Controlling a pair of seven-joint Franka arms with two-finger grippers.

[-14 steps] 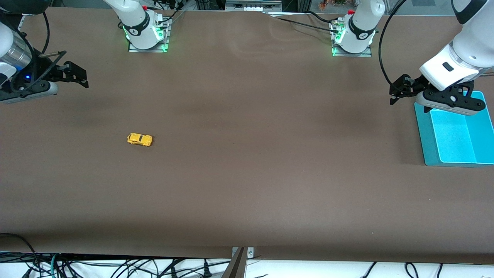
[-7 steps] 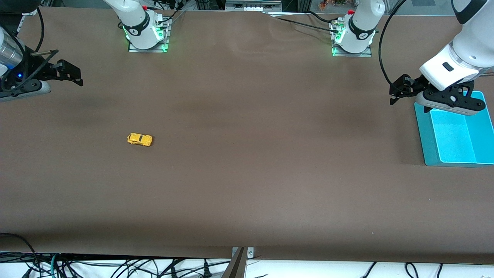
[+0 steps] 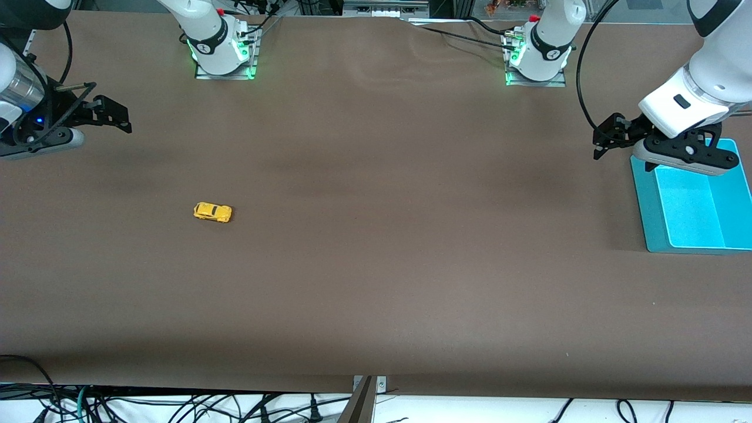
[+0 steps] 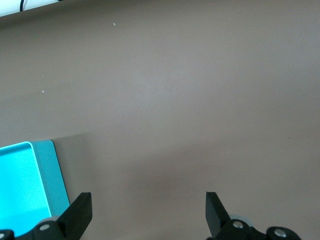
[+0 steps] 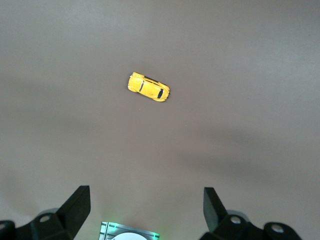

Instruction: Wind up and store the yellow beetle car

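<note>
On the bench (image 3: 376, 282), toward the right arm's end, I see one yellow beetle car (image 3: 212, 212), untouched. The right hand (image 3: 114, 114) hangs spread over bare bench; I judge it must descend onto the car first. The left hand (image 3: 605, 138) waits spread beside one turquoise bin (image 3: 643, 205).

Toy car (image 3: 212, 212) showing bright yellow w/ dark windows. Table (image 3: 376, 264) looking plain brown, no pattern. Tray (image 3: 641, 194) showing teal rim, lighter cyan inside. Both grippers, left (image 3: 600, 144) & right (image 3: 120, 117), looking black; arms showing white, bases glowing green.
</note>
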